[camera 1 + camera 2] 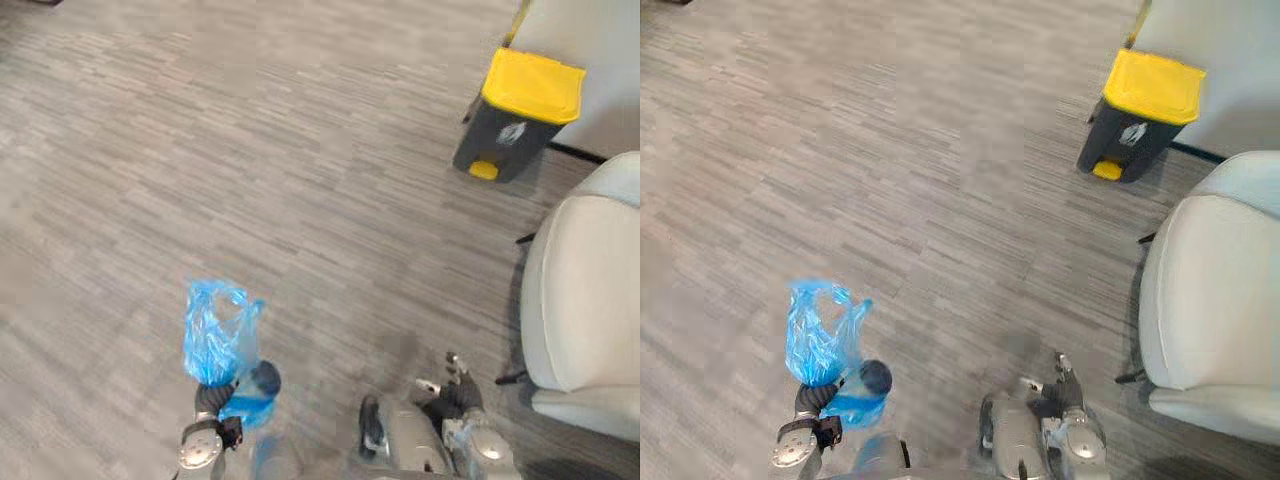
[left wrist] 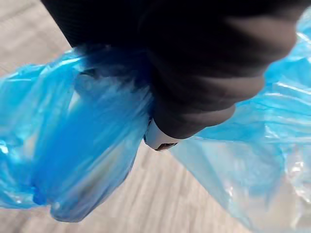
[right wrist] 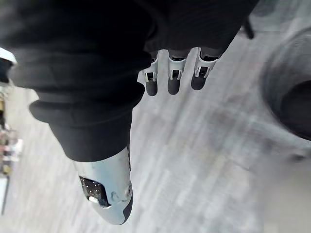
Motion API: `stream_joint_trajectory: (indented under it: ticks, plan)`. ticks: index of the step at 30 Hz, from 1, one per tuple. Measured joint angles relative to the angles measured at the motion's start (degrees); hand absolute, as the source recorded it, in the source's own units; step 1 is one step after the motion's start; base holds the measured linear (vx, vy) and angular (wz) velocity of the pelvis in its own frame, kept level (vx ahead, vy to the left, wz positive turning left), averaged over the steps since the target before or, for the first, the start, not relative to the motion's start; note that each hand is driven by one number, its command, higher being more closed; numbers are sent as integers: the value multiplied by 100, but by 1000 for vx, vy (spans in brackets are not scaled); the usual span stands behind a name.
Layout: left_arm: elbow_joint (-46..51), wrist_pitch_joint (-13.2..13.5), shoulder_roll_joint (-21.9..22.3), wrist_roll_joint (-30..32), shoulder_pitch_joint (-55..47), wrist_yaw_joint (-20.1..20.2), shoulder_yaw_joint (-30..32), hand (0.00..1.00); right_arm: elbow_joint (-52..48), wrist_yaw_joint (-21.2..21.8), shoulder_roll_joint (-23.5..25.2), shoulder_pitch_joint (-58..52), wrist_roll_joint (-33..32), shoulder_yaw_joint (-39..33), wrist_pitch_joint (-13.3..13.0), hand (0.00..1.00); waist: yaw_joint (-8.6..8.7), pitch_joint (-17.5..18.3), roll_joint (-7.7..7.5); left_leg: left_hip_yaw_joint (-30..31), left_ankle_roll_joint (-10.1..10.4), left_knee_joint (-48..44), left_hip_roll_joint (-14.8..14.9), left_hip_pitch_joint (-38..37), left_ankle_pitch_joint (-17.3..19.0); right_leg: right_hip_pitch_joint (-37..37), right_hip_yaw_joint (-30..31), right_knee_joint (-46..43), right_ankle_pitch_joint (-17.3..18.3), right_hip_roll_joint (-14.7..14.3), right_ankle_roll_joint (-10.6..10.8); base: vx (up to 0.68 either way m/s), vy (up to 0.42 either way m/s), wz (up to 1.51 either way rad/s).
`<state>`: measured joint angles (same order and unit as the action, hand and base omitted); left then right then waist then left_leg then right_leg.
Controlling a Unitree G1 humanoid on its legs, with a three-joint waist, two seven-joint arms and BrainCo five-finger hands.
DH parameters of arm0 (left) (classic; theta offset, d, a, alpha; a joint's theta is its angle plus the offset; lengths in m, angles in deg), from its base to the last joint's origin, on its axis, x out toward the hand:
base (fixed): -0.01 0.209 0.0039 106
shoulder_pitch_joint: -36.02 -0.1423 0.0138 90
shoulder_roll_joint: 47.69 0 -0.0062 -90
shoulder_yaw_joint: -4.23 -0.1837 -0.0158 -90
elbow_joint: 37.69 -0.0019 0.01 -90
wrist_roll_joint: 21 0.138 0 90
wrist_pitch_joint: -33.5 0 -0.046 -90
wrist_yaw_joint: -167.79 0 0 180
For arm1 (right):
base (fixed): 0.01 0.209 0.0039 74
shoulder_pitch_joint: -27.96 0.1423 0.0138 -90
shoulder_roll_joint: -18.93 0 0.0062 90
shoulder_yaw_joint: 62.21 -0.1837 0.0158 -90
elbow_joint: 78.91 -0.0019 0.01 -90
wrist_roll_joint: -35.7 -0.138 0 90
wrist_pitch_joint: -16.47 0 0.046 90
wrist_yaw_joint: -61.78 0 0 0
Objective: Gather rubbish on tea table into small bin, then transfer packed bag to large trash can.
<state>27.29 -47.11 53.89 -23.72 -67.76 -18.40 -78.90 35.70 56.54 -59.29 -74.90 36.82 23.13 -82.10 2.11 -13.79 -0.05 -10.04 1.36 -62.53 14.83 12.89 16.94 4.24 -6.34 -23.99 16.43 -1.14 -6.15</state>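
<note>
The left hand [image 1: 212, 402], clenched on the bag [image 1: 210, 335], is well apart from the can [image 1: 518, 112] ahead-right, on the open-fingered right hand's [image 3: 171, 74] side.

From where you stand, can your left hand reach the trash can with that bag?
Probably not. The left hand holds the bag close by, and the trash can sits well off across bare floor, lid shut.

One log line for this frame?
left hand shut on crumpled blue plastic bag | right hand open, empty | grey yellow-lidded trash can ahead-right, lid closed
</note>
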Motion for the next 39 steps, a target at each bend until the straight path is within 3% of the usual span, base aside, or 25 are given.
stream_joint_trajectory:
  ticks: [3, 5, 6, 7, 8, 10, 11, 12, 13, 14, 17, 20, 21, 22, 23, 24, 25, 26, 27, 28, 31, 34, 35, 36, 39]
  plan:
    - [288, 6, 158, 4, -63, 44, 2, 100, -134, -10, -60, 51, -1, -51, 0, 0, -271, 23, -73, -157, -144, 886, -414, 975, 152, -865, 669, 801, 0, 25, 0, 637, 34, -101]
    - [321, 7, 243, 7, -80, 98, -8, 100, 15, -11, -128, 205, 8, -162, -2, 0, -458, 71, 11, 442, 178, 2348, -801, 1353, -77, -1011, 1047, 808, 75, 44, 132, 668, 232, -154]
    - [314, 15, 249, 9, -276, 93, -27, 100, 179, -9, -149, 304, 16, -168, 6, 0, -536, 150, 145, 1013, 324, 3636, -867, 1292, -684, -1072, 1336, 661, 274, -40, 411, 500, 231, -152]
    - [304, 19, 277, 13, -379, 90, -74, 100, 252, -6, -135, 305, 24, -169, 9, 0, -610, 201, 157, 1103, 375, 3530, -797, 1251, -1368, -1114, 1535, 508, 473, -68, 566, 775, 348, -187]
    - [212, -20, 128, 15, -427, 88, -64, 100, 430, 1, 106, 276, 65, -160, 36, 0, -581, 390, -199, 664, 190, 2983, -871, 1214, -802, -929, 1744, -95, 675, 243, 777, 631, 226, -136]
    - [281, -18, 25, 13, -354, 111, -128, 100, 409, 10, 165, 220, 136, -161, 25, 0, -546, 437, -339, 282, 42, 2824, -866, 956, -398, -534, 1542, -1125, 459, 486, 1618, 668, 219, -102]
    - [338, -20, 3, 12, -342, 106, -296, 100, 427, 14, 164, 234, 175, -160, 40, 0, -432, 390, -342, 30, -82, 2896, -867, 443, -69, 8, 1096, -2436, 68, 761, 2092, 441, 161, -82]
    - [342, -21, -25, 13, -339, 105, -300, 100, 433, 13, 165, 238, 176, -160, 40, 0, -396, 376, -325, -48, -104, 2971, -863, 215, 8, 153, 899, -2778, 128, 832, 1930, 635, 204, -89]
    - [348, -23, -39, 11, -339, 99, -348, 100, 438, 11, 161, 303, 182, -150, 41, 0, -294, 335, -253, -274, -132, 3301, -818, -390, 121, 473, 407, -3217, 344, 963, 1423, 510, 135, -63]
    - [368, -22, -41, 9, -340, 96, -350, 100, 445, 10, 159, 328, 185, -143, 40, 0, -288, 301, -172, -424, -130, 3583, -777, -751, 137, 703, 69, -3235, 450, 979, 1213, 602, 118, -80]
    - [466, -3, -249, 9, -234, 95, -315, 100, 536, -4, 119, 467, 189, -152, 32, 0, -261, 293, -119, -756, -77, 4440, -688, -1571, 107, 1700, -996, -2421, 505, 997, 892, 500, 42, -55]
    - [153, -9, -326, 21, 104, 95, -185, 100, 891, -10, -103, 610, 257, -155, 84, 0, -84, 219, -26, -744, 235, 4909, -605, -2145, 102, 2224, -1331, -162, -555, 703, 636, 576, -60, 18]
    - [43, -10, -378, 71, 127, 90, -123, 100, 913, -12, -157, 577, 322, -155, 126, 0, -12, 230, -46, -694, 415, 4957, -567, -2423, 151, 2150, -1249, 341, -1581, 552, 391, 676, -134, 11]
    - [-125, -17, -308, 129, 177, 88, -63, 100, 1006, -12, -283, 627, 373, -160, 138, 0, -17, 216, 170, -619, 545, 4755, -377, -2511, 135, 2102, -1244, 75, -1830, 410, 86, 683, -135, -6]
    - [-146, -16, -316, 145, 208, 96, -65, 100, 1007, -8, -302, 720, 384, -161, 153, 0, -18, 196, 210, -594, 789, 4506, -328, -2428, -44, 2150, -1250, -145, -1674, 420, 5, 657, -143, -17]
    - [-206, -16, -274, 210, 305, 100, -79, 100, 989, -6, -337, 774, 387, -193, 154, 0, 13, 188, 198, -459, 811, 3826, -349, -2194, -452, 2100, -1234, -400, -1320, 501, -9, 756, -208, -25]
    - [-212, -9, -171, 240, 317, 97, -99, 100, 982, -7, -365, 800, 387, -194, 160, 0, -13, 125, 243, -365, 561, 2511, -190, -1793, -1291, 1631, -1138, -186, -1076, 415, -25, 738, -196, -27]
    - [-212, 0, -114, 240, 304, 97, -99, 100, 983, -9, -368, 815, 387, -184, 161, 0, -52, 73, 263, -301, 511, 1901, -76, -1599, -1530, 1373, -1090, -20, -1059, 303, -16, 683, -132, -56]
    - [-201, 11, -43, 237, 300, 96, -108, 100, 950, -20, -295, 850, 384, -151, 169, 0, -110, 1, 371, -211, 312, 756, 94, -1203, -1044, 821, -951, 310, -1029, 76, -61, 398, -13, -77]
    - [-200, 17, -24, 236, 300, 95, -134, 100, 782, -77, -240, 850, 377, -137, 166, 0, -212, -65, 288, -214, 272, 141, 87, -741, -607, 318, -731, 611, -933, -16, -43, 468, 9, -82]
    - [-184, 50, -33, 237, 235, 103, -273, 100, 656, -112, -169, 917, 374, -118, 111, 0, -383, -85, 125, -409, -60, 705, -29, 175, -331, -204, -325, 985, -699, -45, 18, 403, 48, -77]
    - [-172, 48, -18, 236, 111, 105, -275, 100, 719, -185, -211, 948, 379, -149, 127, 0, -493, -113, 106, -409, 24, 2401, -291, 649, -377, -666, 85, 1201, -506, 10, 265, 474, 190, -76]
    - [-162, 49, 13, 236, 29, 100, -264, 100, 829, -236, -235, 940, 380, -197, 130, 0, -514, -59, 159, -419, 297, 3582, -434, 551, -706, -778, 199, 1230, -398, 14, 446, 476, 267, -74]
    - [-168, 46, 38, 236, 3, 98, -241, 100, 953, -238, -268, 935, 383, -224, 140, 0, -616, -45, 166, -436, -130, 3857, -505, 429, -1462, -923, 389, 1190, -219, 42, 649, 593, 308, -50]
    - [-126, 53, 99, 239, 171, 95, -178, 100, 1020, -235, -308, 857, 399, -287, 176, 0, -571, 78, -67, -541, -403, 3762, -949, 379, -1081, -922, 325, 918, -84, 530, 940, 546, 252, 9]
